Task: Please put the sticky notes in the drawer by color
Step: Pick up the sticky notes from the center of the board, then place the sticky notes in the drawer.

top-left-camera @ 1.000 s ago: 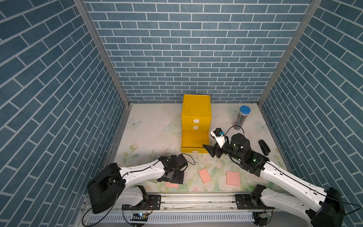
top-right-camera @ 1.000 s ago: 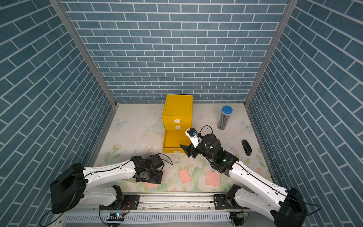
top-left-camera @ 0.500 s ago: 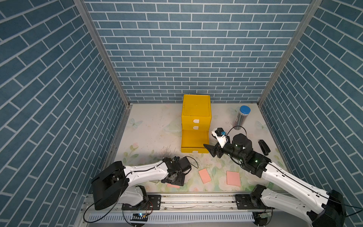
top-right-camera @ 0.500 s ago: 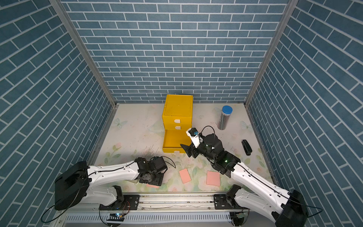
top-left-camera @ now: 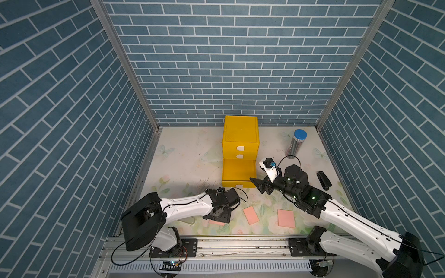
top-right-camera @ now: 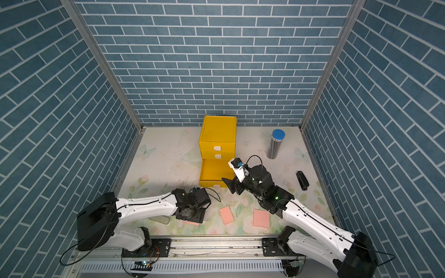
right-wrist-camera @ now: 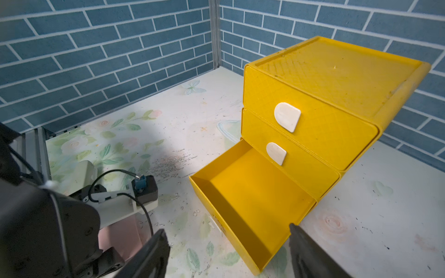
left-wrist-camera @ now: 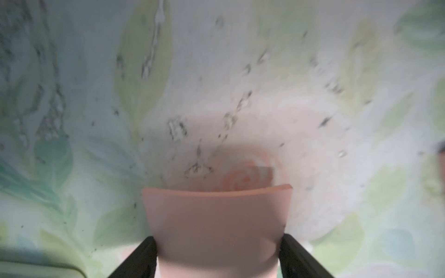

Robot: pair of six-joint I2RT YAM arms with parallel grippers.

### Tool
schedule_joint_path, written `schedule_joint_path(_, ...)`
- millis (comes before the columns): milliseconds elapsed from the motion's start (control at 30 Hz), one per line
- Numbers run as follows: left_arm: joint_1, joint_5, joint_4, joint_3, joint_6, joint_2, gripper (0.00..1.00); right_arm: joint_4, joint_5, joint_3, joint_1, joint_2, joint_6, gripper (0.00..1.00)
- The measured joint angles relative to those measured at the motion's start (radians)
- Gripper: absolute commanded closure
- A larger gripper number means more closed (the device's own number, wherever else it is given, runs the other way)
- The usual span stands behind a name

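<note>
Left gripper [top-left-camera: 221, 217] is down on the floral printed table mat [top-left-camera: 183, 163], near left. Its black fingers [left-wrist-camera: 137, 260] are narrowed on a salmon pink paper sticky note [left-wrist-camera: 216, 216]. The left wrist view shows the sheet bowed up between both pads, so I call it pinched. The note sits low at the mat, not raised.

Two more salmon pink squares lie flat to its right along the near edge: the middle pink note [top-left-camera: 250, 215] and the right pink note [top-left-camera: 286, 217], apart from each other.

The bright yellow plastic three-drawer cabinet [top-left-camera: 240, 134] stands far centre. Its bottom drawer [right-wrist-camera: 252, 192] is pulled out toward the near side and bare inside. The upper two are pushed in, white tab handles showing.

Right gripper [top-left-camera: 258, 187] hangs at the near right corner of that open drawer, fingers spread wide with nothing between them. I can't tell whether one tip touches the drawer corner.

No green or yellow squares are on the mat, so I judge this is the pink batch, with the first pick-up under way and none dropped in yet.

Next move: lift straight up without squeezing harder, since the paper is thin and already curled and its tacky strip may cling to the mat. Then carry it far and right over the open drawer, get low inside the walls and let go. My right arm must keep clear of that path.
</note>
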Motion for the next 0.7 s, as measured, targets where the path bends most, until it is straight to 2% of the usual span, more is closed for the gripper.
schedule_joint_path(167,0.012,-0.029,0.014,0.079,0.031,0.037,0.19,-0.002,0.045,-0.039,-0.001,-0.016,0.019,0.2)
schedule_joint_path(367,0.026,-0.056,-0.024,0.163,0.068,0.039,0.19,-0.032,0.154,-0.094,-0.038,-0.079,0.089,0.21)
schedule_joint_path(500,0.053,-0.079,-0.063,0.273,0.105,0.054,0.19,-0.056,0.2,-0.125,-0.088,-0.117,0.138,0.21)
schedule_joint_path(700,0.155,-0.124,-0.117,0.502,0.197,0.122,0.19,-0.071,0.215,-0.148,-0.107,-0.135,0.181,0.21)
